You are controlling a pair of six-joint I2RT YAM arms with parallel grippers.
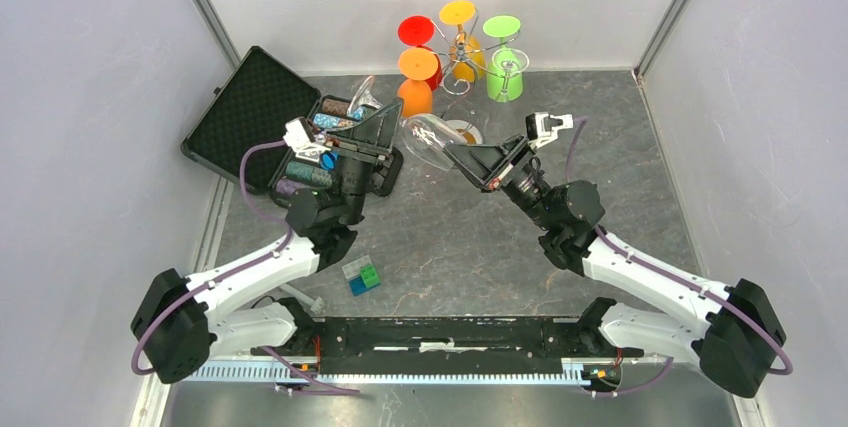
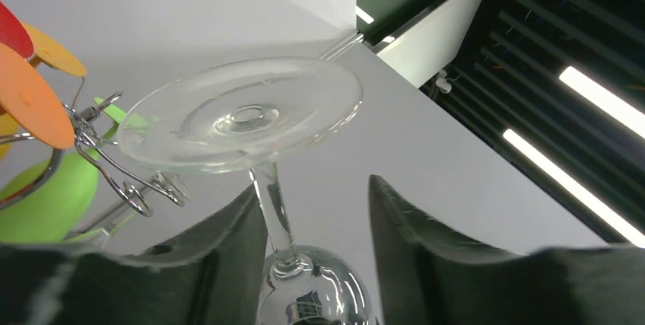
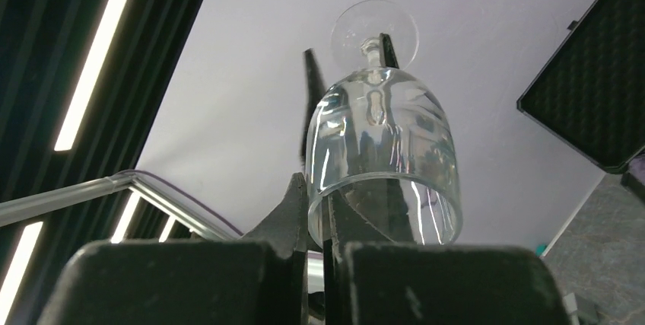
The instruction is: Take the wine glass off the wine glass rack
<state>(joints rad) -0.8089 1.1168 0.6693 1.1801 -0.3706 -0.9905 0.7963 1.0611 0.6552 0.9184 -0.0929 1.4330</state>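
Note:
A clear wine glass [image 1: 428,140] lies tilted in the air between both arms, off the wine glass rack [image 1: 463,59]. My right gripper [image 3: 324,205] is shut on the bowl's rim [image 3: 384,188], one finger outside the wall and one inside. My left gripper [image 2: 316,222] is open around the stem [image 2: 272,211]. The stem stands close against the left finger [image 2: 220,245], well apart from the other finger. The glass's round foot [image 2: 243,116] is above those fingers. The rack's curled wire arms [image 2: 114,169] show just beyond the foot.
Red [image 1: 418,32], orange [image 1: 417,72], yellow [image 1: 458,15] and green [image 1: 503,62] glasses hang on the rack. An open black case [image 1: 250,107] with small items lies at the back left under my left arm. A blue-green block [image 1: 362,277] sits near the front.

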